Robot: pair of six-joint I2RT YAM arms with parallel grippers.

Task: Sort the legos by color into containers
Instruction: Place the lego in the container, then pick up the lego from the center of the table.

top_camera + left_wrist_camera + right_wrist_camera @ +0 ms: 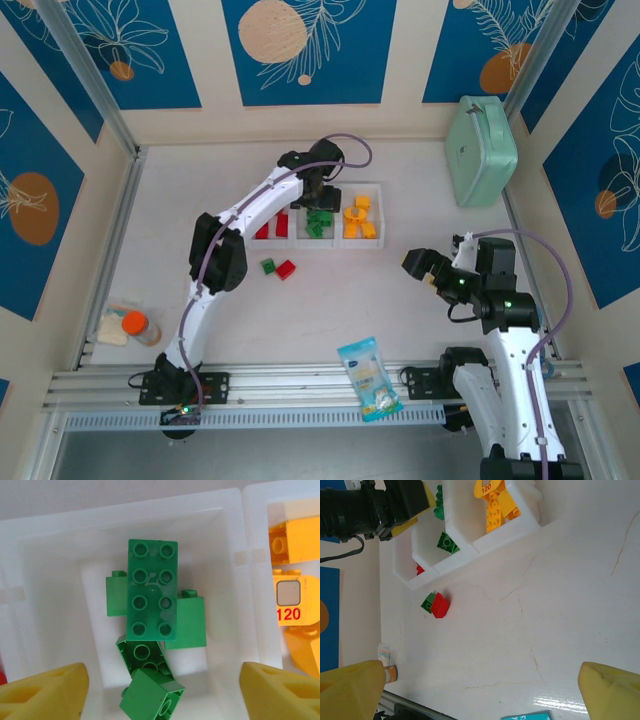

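The containers (335, 243) are three joined white bins holding red, green and yellow legos from left to right. My left gripper (318, 197) hovers over the middle bin (225, 570), open. Below it lies a pile of green legos (152, 595), and a small green brick (150, 695) rests tilted on the pile, below the yellow fingers (45, 692). Yellow legos (295, 605) fill the bin to the right. A loose green lego (268, 266) and a red one (287, 269) touch each other on the table in front of the bins. My right gripper (425, 268) is open and holds nothing, off to the bins' right.
A mint-green case (480, 150) stands at the back right. A blue-and-white snack packet (370, 378) lies near the front rail. A small orange-capped item (135, 325) sits at the front left. In the right wrist view, bare table stretches between the loose pair (436, 604) and the packet.
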